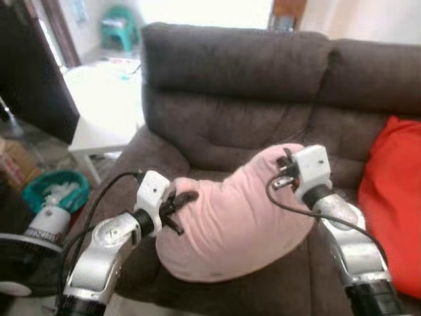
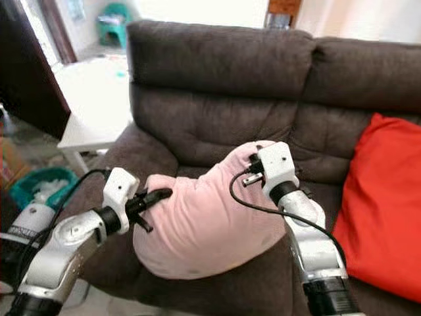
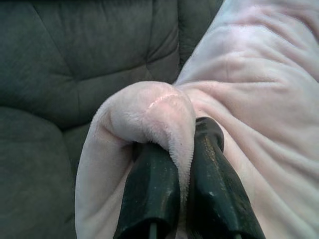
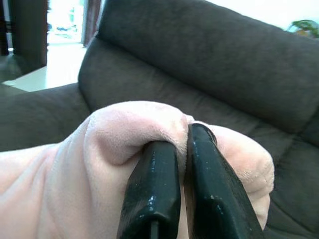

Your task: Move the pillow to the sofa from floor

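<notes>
The soft pink plush pillow (image 1: pixel 233 220) hangs between both pincers over the seat of the dark brown fabric sofa (image 1: pixel 223 99). The left pincer (image 3: pixel 185 149) is clamped on a fold at one end; the right pincer (image 4: pixel 182 149) pinches the opposite upper corner.

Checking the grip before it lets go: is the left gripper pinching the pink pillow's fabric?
Yes, the left gripper has a fold of the pink pillow clamped between its fingers.
</notes>
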Robot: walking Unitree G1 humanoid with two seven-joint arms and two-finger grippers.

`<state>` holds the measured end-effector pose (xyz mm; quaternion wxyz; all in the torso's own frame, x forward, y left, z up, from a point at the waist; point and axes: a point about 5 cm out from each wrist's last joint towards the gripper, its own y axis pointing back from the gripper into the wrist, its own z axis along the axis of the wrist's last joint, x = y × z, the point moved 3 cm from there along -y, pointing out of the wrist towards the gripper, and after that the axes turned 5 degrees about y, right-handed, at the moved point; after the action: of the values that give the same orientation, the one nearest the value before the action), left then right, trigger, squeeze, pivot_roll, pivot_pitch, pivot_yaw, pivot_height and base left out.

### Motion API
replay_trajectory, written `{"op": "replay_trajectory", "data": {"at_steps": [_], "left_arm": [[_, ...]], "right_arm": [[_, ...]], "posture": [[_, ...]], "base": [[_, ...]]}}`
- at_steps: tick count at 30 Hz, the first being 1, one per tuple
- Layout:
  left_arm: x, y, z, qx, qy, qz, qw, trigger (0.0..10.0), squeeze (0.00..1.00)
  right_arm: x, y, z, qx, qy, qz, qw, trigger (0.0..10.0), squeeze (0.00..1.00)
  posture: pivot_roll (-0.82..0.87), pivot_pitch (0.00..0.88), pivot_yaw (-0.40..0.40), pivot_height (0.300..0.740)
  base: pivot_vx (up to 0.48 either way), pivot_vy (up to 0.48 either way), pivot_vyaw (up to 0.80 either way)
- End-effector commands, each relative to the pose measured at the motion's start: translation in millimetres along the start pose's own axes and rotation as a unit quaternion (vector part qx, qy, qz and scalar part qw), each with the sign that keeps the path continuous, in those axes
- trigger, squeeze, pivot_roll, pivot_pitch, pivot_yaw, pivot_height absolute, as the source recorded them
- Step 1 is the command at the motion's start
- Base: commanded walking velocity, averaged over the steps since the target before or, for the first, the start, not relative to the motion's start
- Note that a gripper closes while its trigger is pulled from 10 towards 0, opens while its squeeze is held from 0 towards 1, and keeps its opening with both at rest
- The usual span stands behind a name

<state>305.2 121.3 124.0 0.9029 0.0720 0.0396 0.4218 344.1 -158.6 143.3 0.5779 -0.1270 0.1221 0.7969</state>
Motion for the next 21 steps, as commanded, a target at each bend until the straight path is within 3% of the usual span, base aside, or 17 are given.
{"op": "replay_trajectory", "data": {"at_steps": [1,13,15,16,20,21], "left_arm": [[-9.4,-5.6,10.2,-0.018,-0.028,-0.023,0.999,10.0,0.00],[26.3,-0.7,5.8,-0.016,-0.058,0.110,0.992,10.0,0.00],[40.2,3.5,5.5,-0.017,-0.062,0.158,0.985,10.0,0.00],[58.3,10.9,6.8,-0.019,-0.068,0.221,0.973,10.0,0.00],[66.9,15.1,7.4,-0.020,-0.069,0.253,0.965,10.0,0.00],[78.1,23.8,11.7,-0.035,-0.064,0.289,0.955,10.0,0.00]], "right_arm": [[9.4,-4.7,15.4,-0.031,0.002,0.025,0.999,10.0,0.00],[11.6,-5.0,14.1,-0.026,0.002,0.035,0.999,10.0,0.00],[14.3,-6.2,16.9,-0.031,0.003,0.046,0.998,10.0,0.00],[19.5,-6.7,21.7,-0.041,0.008,0.065,0.997,10.0,0.00],[22.0,-6.6,24.0,-0.046,0.010,0.074,0.996,10.0,0.00],[24.7,-7.5,26.9,-0.051,0.011,0.080,0.995,10.0,0.00]], "posture": [[0.11,0.032,-0.045,0.740],[0.10,0.032,-0.051,0.740],[0.10,0.032,-0.053,0.740],[0.10,0.033,-0.055,0.740],[0.10,0.033,-0.057,0.740],[0.11,0.034,-0.062,0.740]], "base": [[0.000,0.000,0.00],[0.000,0.000,0.00],[0.000,0.000,0.00],[0.000,0.000,0.00],[0.000,0.000,0.00],[0.000,0.000,0.00]]}}
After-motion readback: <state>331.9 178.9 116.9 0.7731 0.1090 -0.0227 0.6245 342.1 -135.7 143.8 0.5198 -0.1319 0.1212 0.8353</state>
